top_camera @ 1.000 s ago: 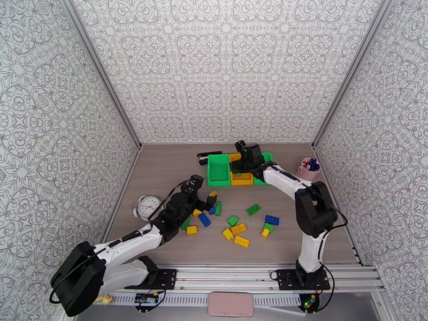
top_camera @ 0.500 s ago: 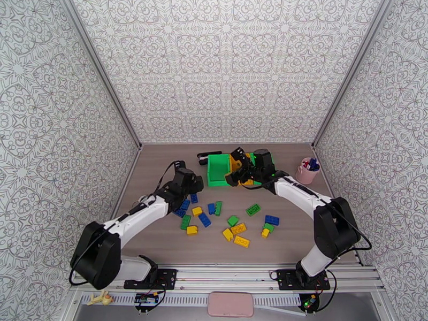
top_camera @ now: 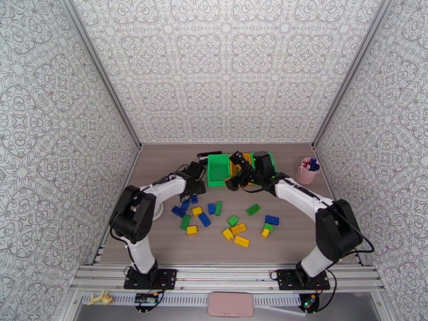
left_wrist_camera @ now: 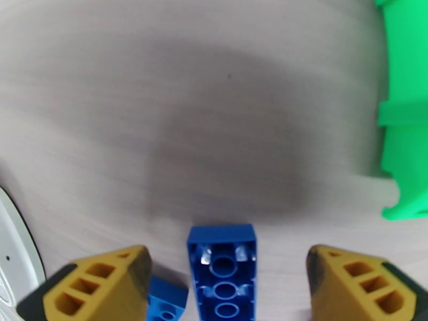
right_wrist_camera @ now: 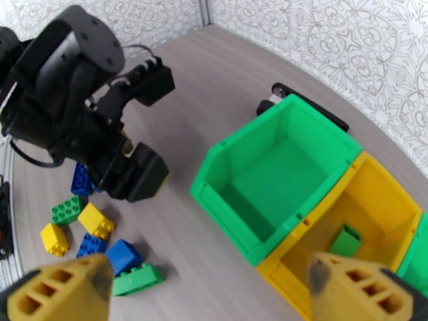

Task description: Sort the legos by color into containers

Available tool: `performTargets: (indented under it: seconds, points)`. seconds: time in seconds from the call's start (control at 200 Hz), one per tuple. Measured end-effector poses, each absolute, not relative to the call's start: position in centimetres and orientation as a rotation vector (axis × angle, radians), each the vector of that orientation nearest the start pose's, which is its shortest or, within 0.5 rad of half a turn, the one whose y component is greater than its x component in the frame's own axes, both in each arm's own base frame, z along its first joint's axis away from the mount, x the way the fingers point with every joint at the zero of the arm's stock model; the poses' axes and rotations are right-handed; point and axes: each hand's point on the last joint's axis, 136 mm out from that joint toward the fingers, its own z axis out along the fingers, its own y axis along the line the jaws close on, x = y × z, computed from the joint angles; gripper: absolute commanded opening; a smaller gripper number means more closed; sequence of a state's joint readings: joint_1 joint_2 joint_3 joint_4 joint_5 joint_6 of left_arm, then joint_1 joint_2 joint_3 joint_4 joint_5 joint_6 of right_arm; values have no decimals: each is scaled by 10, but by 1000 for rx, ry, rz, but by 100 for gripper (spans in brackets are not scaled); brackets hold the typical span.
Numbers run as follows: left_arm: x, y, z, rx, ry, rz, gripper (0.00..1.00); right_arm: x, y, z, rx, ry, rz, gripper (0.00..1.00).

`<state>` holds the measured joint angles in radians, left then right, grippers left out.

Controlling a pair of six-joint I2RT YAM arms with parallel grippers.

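Within the last second the left gripper has been kept near the far left corner of the scattered bricks. The left fingers are now placed just short of the left green bin. They are held apart, with a blue brick lying hollow side up between them and a gap left on either side; nothing is clamped. A second blue brick is seen just beside it. The bench is smeared in that view, so it cannot be said for certain that the brick rests flat on it. A pick of the blue brick is judged to be in preparation.

Further right, the right fingers have been turned away from above the yellow bin toward its left edge. They are spread wide with nothing between them. A single green brick is seen inside the yellow bin, which is judged a mismatch by colour. The floor of the left green bin is shown bare. The right green bin is glimpsed at the edge of the right wrist view. The loose legos are left on the bench in front of the bins, so most of the sorting is judged still to be done.
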<state>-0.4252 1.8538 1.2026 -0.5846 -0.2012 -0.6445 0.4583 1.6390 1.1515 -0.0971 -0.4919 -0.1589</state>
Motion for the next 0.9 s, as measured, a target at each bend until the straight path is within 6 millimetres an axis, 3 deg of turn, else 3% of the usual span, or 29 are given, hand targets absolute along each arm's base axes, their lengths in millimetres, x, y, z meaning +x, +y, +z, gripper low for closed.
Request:
performTargets:
  seconds: [0.225,0.48,0.75,0.9]
  points:
    - [376,-134,24,-360,2779,23,56,387,280,190,-920,1955,695,99]
    - [376,-135,24,-361,2784,18,36,388,277,188,-908,1966,671,99]
    - [377,-135,27,-362,2772,14,30,387,274,194,-896,1950,658,99]
    - [381,-139,48,-351,2693,-34,29,386,270,198,-872,1939,640,99]
